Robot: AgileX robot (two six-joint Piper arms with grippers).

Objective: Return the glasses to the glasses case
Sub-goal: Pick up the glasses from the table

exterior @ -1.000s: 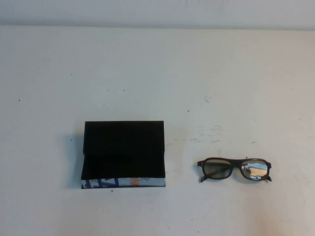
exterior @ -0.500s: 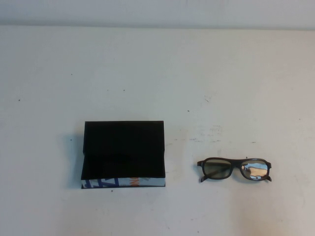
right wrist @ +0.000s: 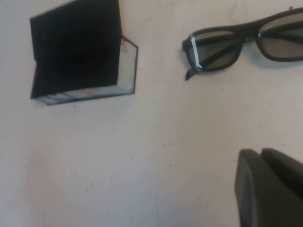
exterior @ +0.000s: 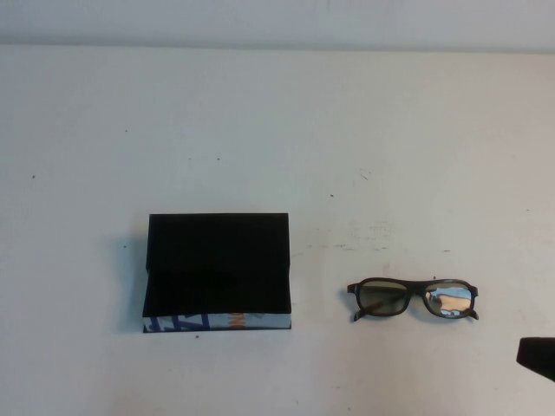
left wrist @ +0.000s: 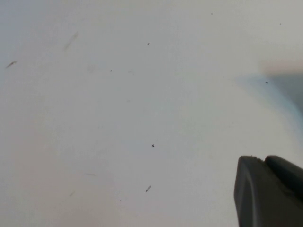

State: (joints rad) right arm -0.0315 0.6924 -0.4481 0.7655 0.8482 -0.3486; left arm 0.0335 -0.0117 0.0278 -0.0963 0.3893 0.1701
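Lying on the white, lightly speckled table are the two things for this job. The glasses case, a flat black box with its flap lid standing open and a blue, white and orange strip along its front edge, sits on the robot's left side of the table. The inside of the case looks dark. The glasses, a dark thick plastic pair with shiny box-shaped lenses, rest flat on the table on the right side, well apart from the case, with nothing touching them. The right gripper peeks in as a small black shape at the right edge of the high view, near the glasses but not touching them. In the right wrist view the case and the glasses both show beyond a black bit of that gripper. The left gripper is over bare table, away from both things. Both pincers are shut, and neither one is seen holding anything.
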